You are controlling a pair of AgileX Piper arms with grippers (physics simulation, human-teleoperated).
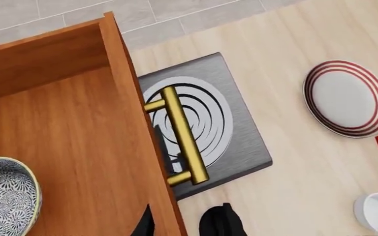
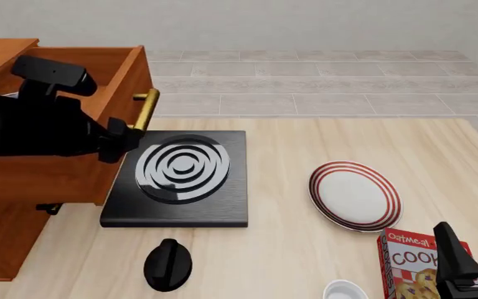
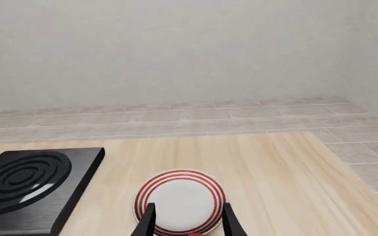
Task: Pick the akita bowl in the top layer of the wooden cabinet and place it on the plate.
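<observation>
Pale wood tabletop: your left gripper, jaws parted and empty, straddles the open orange-brown top drawer, with the speckled black-and-white akita bowl inside at lower left, red-ringed white plate right.

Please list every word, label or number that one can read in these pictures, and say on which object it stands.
"Oatmeal" and below it "COOK", cut off behind the right gripper: on the red box in the front view.
"COO", cut off at the picture's edge: the same box in the left wrist view.
No other text is visible.
</observation>
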